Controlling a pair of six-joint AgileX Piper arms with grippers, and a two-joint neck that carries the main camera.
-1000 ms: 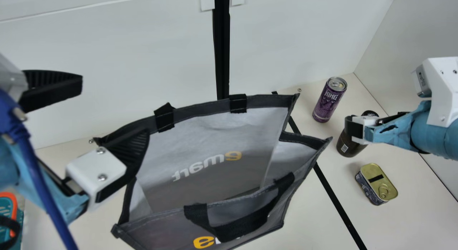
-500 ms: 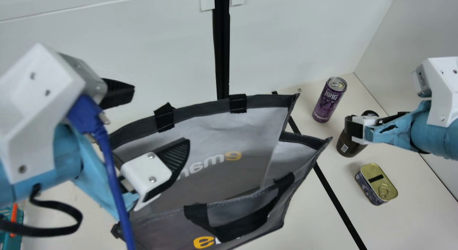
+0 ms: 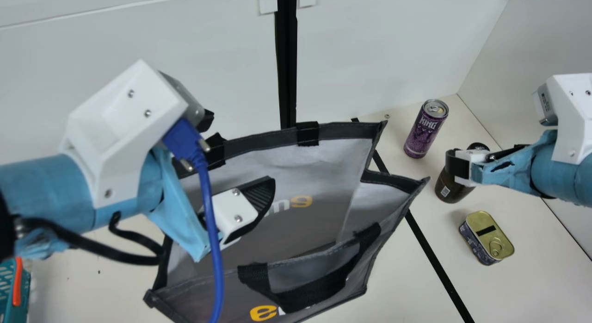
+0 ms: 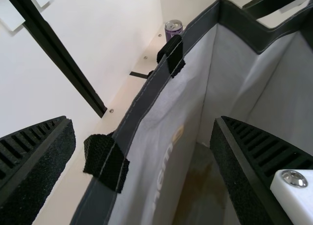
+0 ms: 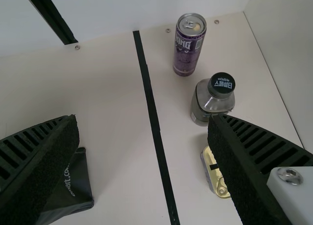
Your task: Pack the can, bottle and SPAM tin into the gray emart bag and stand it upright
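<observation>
While the left gripper (image 3: 241,148) gapes wide and empty astride the emart bag's far rim (image 3: 263,141), arm (image 3: 51,186) stretched inward, the right gripper (image 3: 458,168) hangs spread, holding nothing.

A robotics lab, seemingly — white walls (image 3: 379,45); cabled, blue-wrapped arm (image 3: 46,189).

Far right, the purple can (image 3: 424,131) reads “KING”; the bottle (image 5: 210,104), nearer, “스페셜티” on its cap (image 5: 222,91); left, the gray bag (image 3: 319,168) shows “e” and “mart.co”.

Your cream table (image 3: 393,276) holds the gray emart bag (image 3: 344,131), can (image 3: 421,133), bottle (image 3: 455,189) and SPAM tin (image 3: 488,235). You've a black stripe (image 3: 435,263) running across it.
</observation>
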